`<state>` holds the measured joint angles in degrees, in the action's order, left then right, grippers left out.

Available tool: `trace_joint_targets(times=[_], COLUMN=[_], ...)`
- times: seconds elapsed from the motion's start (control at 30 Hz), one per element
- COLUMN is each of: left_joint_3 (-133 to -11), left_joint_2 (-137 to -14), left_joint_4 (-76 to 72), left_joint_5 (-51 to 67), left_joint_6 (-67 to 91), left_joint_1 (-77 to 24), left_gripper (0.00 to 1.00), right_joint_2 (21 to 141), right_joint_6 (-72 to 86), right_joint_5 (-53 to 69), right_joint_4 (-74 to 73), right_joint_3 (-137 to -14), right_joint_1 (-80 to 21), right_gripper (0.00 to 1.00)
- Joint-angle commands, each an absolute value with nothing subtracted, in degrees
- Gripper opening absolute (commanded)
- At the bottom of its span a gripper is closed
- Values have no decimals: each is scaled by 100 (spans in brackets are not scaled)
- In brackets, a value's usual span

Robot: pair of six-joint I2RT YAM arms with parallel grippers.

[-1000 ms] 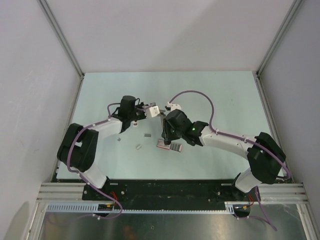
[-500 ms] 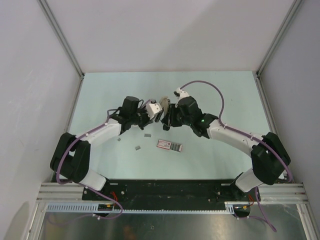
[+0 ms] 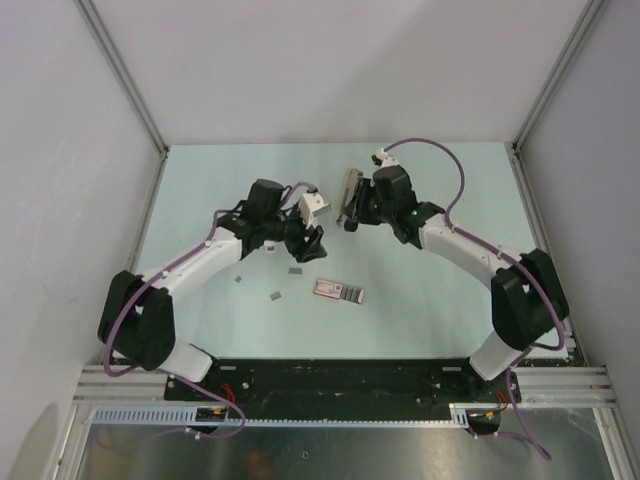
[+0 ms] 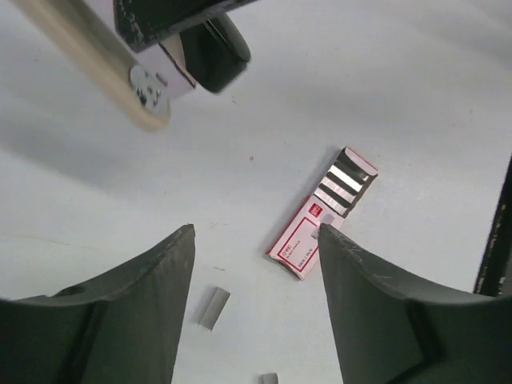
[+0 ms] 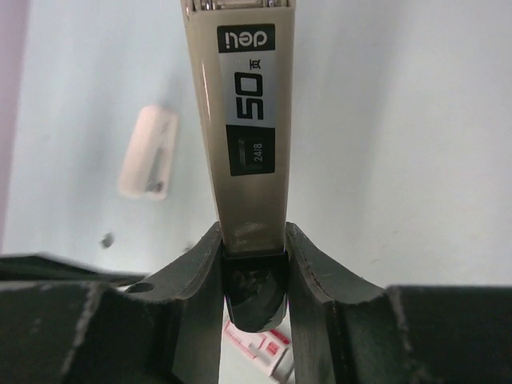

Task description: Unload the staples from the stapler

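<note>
Your right claw [image 5: 252, 234] is clamped on one end of the stapler [image 5: 244, 120], which juts out past the fingertips and is held above the desk [image 3: 210, 180], towards its far middle. Your left claw [image 4: 256, 234] stands open with nothing between its fingers, just beside the stapler. Under it you see short grey staples [image 4: 214, 308] lying loose on the desk, near a pink-and-grey packet [image 4: 318, 222].

On the stapler [image 5: 244, 184], the brand "deli" is printed, seen upside down from the right wrist. Beneath it stands "50" with a small character beside it, then what looks like "24/8". The small print on the pink packet [image 4: 302, 246] cannot be read.
</note>
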<state>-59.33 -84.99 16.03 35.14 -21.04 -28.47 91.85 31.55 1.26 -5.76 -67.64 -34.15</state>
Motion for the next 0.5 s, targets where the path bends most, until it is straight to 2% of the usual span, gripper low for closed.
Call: trace_joint_targets(times=[0.0,0.17,0.47], left_joint_3=[-6534,-7030,-7071], left_joint_2=[-8005,-7740,-7302], left_joint_4=[1886,2068,2649], left_joint_5=[3864,4416,4411], left_joint_6=[-1427,-860,-959], left_joint_1=[-2434,-1477,-559], left_gripper=[71,87,93], right_joint_2=[9604,10277,11351], right_joint_6=[2704,2438,2331], right_joint_5=[-366,-730,-1089], right_joint_4=[-1211,-2069,-2607], right_joint_3=[-7663,-8193,-8864], right_joint_1=[-3196,-3072,-3087], right_gripper=[0,0,0])
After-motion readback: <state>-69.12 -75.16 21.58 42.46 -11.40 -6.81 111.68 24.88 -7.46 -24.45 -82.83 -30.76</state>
